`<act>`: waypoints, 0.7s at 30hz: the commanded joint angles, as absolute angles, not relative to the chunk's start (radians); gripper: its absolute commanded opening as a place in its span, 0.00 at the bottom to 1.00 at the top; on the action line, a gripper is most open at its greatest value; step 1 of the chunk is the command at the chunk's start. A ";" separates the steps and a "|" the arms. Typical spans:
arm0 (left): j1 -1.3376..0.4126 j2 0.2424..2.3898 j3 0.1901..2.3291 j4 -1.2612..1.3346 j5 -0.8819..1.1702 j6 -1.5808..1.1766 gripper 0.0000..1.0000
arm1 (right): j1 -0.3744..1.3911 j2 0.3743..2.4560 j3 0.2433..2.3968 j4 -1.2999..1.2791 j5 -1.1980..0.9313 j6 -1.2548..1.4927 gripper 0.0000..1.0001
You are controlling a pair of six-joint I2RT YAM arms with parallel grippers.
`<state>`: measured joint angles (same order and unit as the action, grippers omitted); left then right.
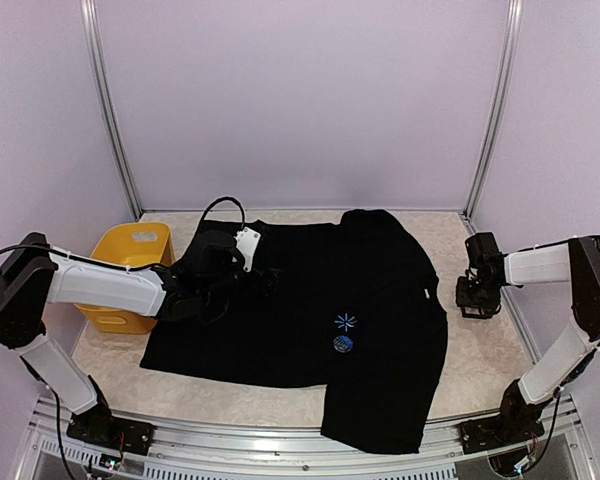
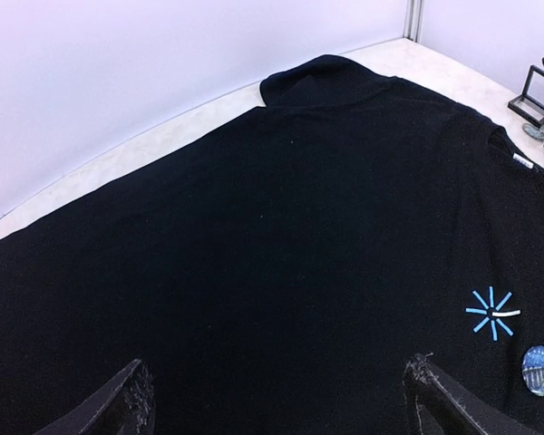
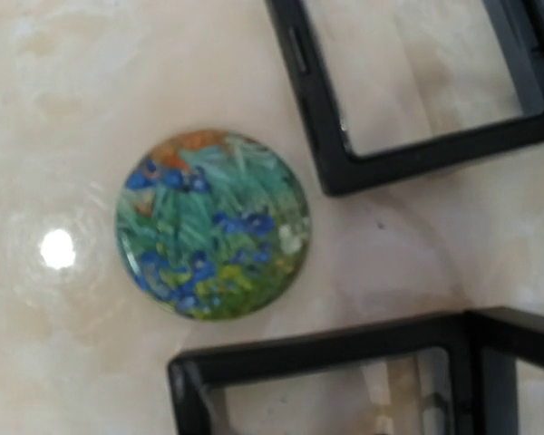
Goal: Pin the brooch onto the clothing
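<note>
The clothing, a black T-shirt [image 1: 310, 300], lies spread flat on the table. A light-blue starburst mark [image 1: 345, 322] is on its chest, and a round blue brooch [image 1: 343, 343] lies on the fabric just below it. Both also show in the left wrist view, the mark [image 2: 491, 313] and the brooch [image 2: 540, 371]. My left gripper [image 1: 265, 280] hovers well above the shirt's left part, its jaws wide open and empty [image 2: 278, 390]. A second round brooch [image 3: 213, 222], painted green and blue, lies on the bare table under my right gripper [image 1: 477, 290], whose fingers are hidden.
A yellow bin [image 1: 130, 270] stands at the left, behind my left arm. Black open box frames [image 3: 417, 100] lie on the table around the second brooch; they also show in the left wrist view [image 2: 535, 91]. One of the shirt's sleeves hangs over the near table edge [image 1: 375, 435].
</note>
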<state>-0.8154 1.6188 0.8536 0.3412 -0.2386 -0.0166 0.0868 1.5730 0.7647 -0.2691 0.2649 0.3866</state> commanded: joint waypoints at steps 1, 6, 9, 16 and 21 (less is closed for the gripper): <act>-0.824 1.626 0.879 0.325 -0.223 -0.003 0.90 | 0.076 1.551 0.758 -0.296 0.276 0.372 0.45; -0.825 1.631 0.884 0.323 -0.218 -0.002 0.90 | 0.096 1.539 0.829 -0.347 0.222 0.317 0.47; -0.825 1.633 0.886 0.322 -0.212 -0.002 0.90 | 0.116 1.534 0.913 -0.371 0.201 0.286 0.51; -0.827 1.629 0.886 0.301 -0.233 -0.002 0.90 | 0.079 1.656 0.995 -0.363 0.264 0.314 0.68; -0.828 1.624 0.886 0.296 -0.238 0.019 0.90 | 0.070 1.726 1.021 -0.341 0.222 0.322 0.69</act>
